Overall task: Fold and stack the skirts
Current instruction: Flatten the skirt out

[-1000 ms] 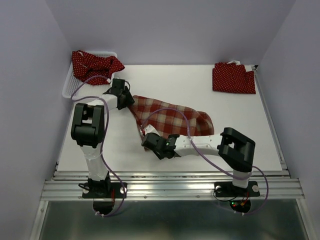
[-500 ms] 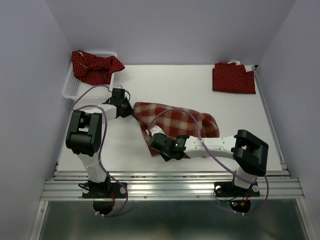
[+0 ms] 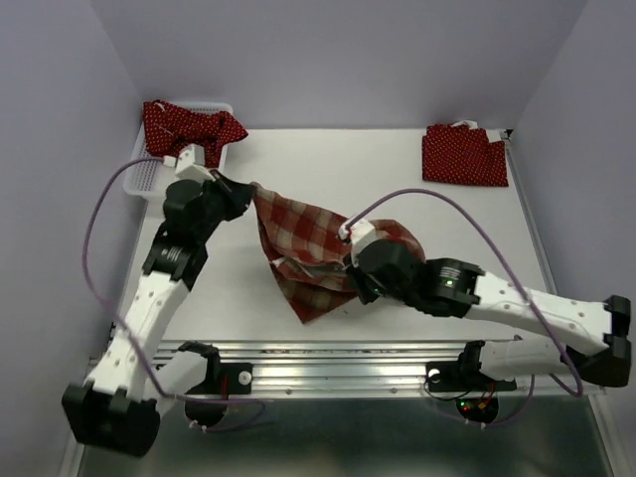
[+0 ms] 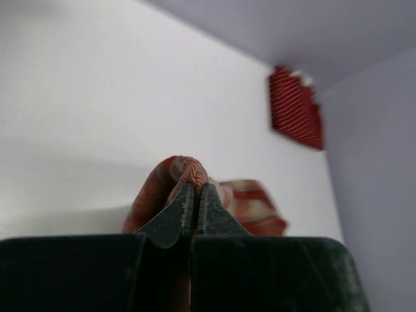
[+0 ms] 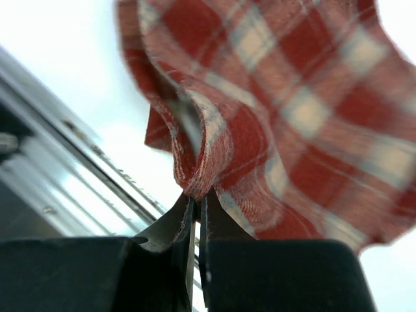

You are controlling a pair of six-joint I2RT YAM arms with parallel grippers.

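The plaid skirt (image 3: 308,243) hangs lifted above the table between both arms. My left gripper (image 3: 243,191) is shut on its upper left corner, the cloth edge (image 4: 185,172) bunched between the tips (image 4: 195,190). My right gripper (image 3: 350,270) is shut on a fold at its right side, with the plaid cloth (image 5: 279,97) pinched at the tips (image 5: 197,197) and draping above. One polka-dot skirt (image 3: 464,154) lies folded at the table's far right, also in the left wrist view (image 4: 296,110). Another polka-dot skirt (image 3: 189,131) is heaped in the basket.
A white mesh basket (image 3: 139,177) sits at the table's far left corner. The metal rail (image 3: 338,358) runs along the table's near edge, close under the hanging plaid cloth. Purple walls close in the back and both sides.
My left gripper closed on the plaid skirt's corner. Both arms rose and lifted the skirt off the table; it now hangs between them.
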